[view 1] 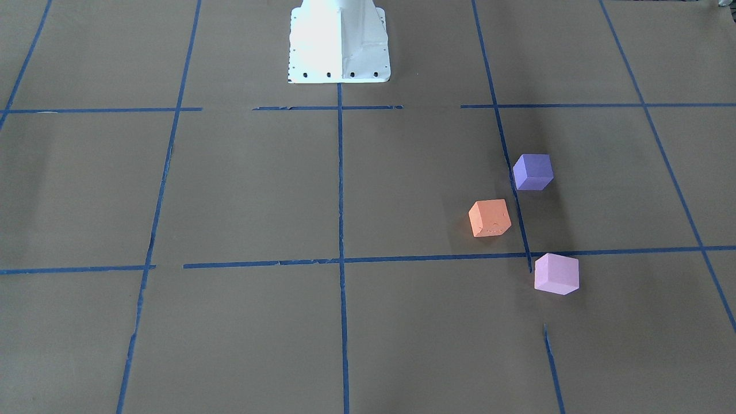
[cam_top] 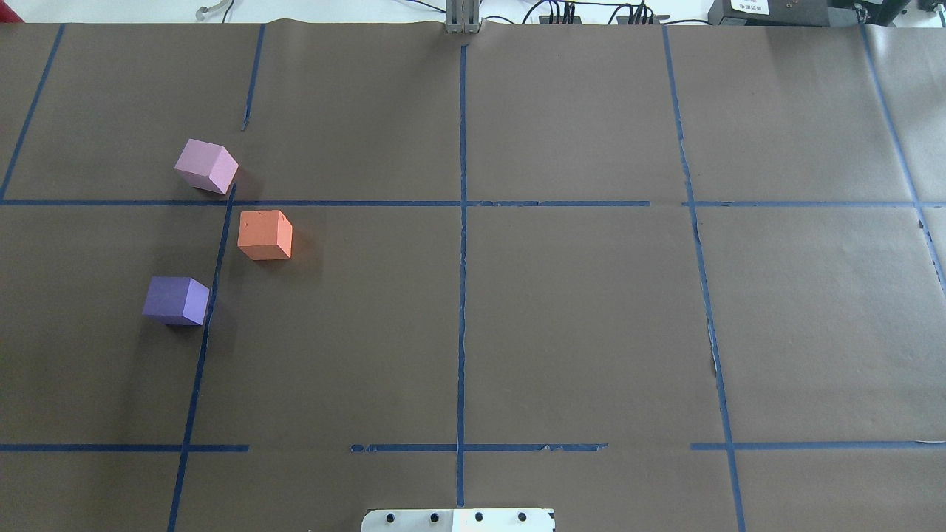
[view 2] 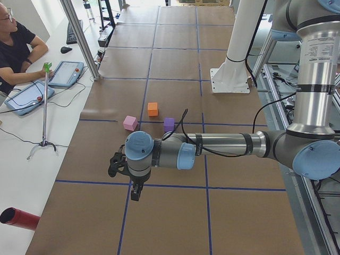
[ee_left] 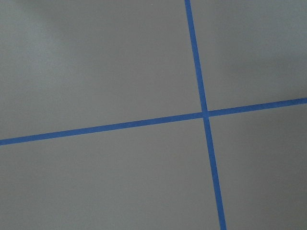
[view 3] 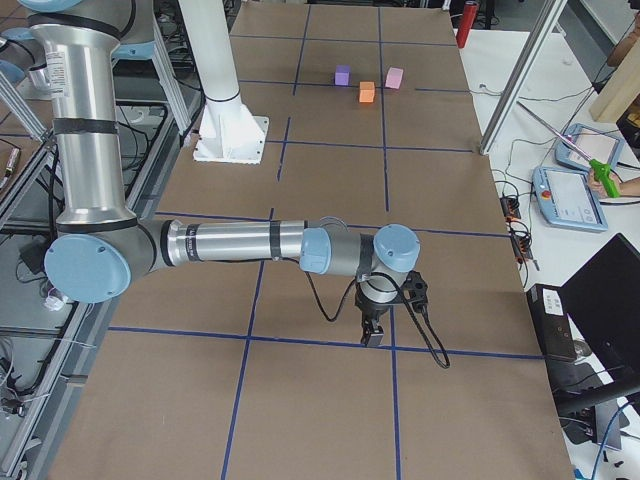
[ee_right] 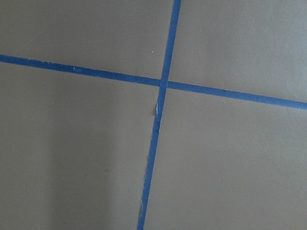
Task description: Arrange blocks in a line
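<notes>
Three cubes sit apart on the brown paper, on my left half of the table. In the overhead view the pale pink block [cam_top: 207, 166] is farthest, the orange block [cam_top: 265, 235] is in the middle and offset right, and the purple block [cam_top: 176, 300] is nearest. They also show from the front: purple [view 1: 533, 171], orange [view 1: 489, 218], pink [view 1: 556, 273]. My left gripper [view 2: 136, 194] hangs over the table end, well short of the blocks. My right gripper [view 3: 372, 335] hangs over the opposite end. I cannot tell whether either is open or shut.
Blue tape lines [cam_top: 462, 222] grid the paper. The white robot base [view 1: 339, 43] stands at the table's near-middle edge. An operator [view 2: 13, 50] sits at a side desk with tablets [view 2: 66, 73]. A red cylinder [view 2: 18, 219] lies beside the table.
</notes>
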Available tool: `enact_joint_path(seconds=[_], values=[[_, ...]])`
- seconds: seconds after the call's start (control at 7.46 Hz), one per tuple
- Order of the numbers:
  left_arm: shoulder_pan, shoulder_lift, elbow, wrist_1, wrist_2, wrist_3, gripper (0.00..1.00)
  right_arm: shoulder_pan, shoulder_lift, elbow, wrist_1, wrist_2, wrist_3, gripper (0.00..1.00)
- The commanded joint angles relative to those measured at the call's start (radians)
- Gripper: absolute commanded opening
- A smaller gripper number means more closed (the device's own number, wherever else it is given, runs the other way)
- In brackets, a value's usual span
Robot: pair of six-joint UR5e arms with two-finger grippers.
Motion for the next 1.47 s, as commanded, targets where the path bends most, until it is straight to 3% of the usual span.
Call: enact_joint_path(seconds=[0.0, 0.27, 0.4, 0.67, 0.94, 1.21, 1.34], values=[[0.0, 0.0, 0.0, -0.005, 0.0, 0.0, 1.0, 0.0, 0.0, 0.0, 0.0, 0.0, 0.0, 1.0], [0.011, -0.012, -0.05, 0.008, 0.0, -0.012, 1.0, 0.0, 0.0, 0.0, 0.0, 0.0, 0.0, 1.0], [0.049, -0.012, -0.123, 0.043, 0.0, -0.05, 1.0, 0.0, 0.0, 0.0, 0.0, 0.0, 0.0, 1.0], [0.211, -0.018, -0.297, 0.074, 0.0, -0.334, 1.0, 0.0, 0.0, 0.0, 0.0, 0.0, 0.0, 1.0], [0.352, -0.159, -0.319, 0.126, -0.018, -0.532, 1.0, 0.0, 0.0, 0.0, 0.0, 0.0, -0.002, 1.0], [0.518, -0.379, -0.256, 0.217, -0.017, -0.71, 1.0, 0.0, 0.0, 0.0, 0.0, 0.0, -0.002, 1.0], [0.59, -0.427, -0.221, 0.211, -0.02, -0.822, 1.0, 0.0, 0.0, 0.0, 0.0, 0.0, 0.0, 1.0]])
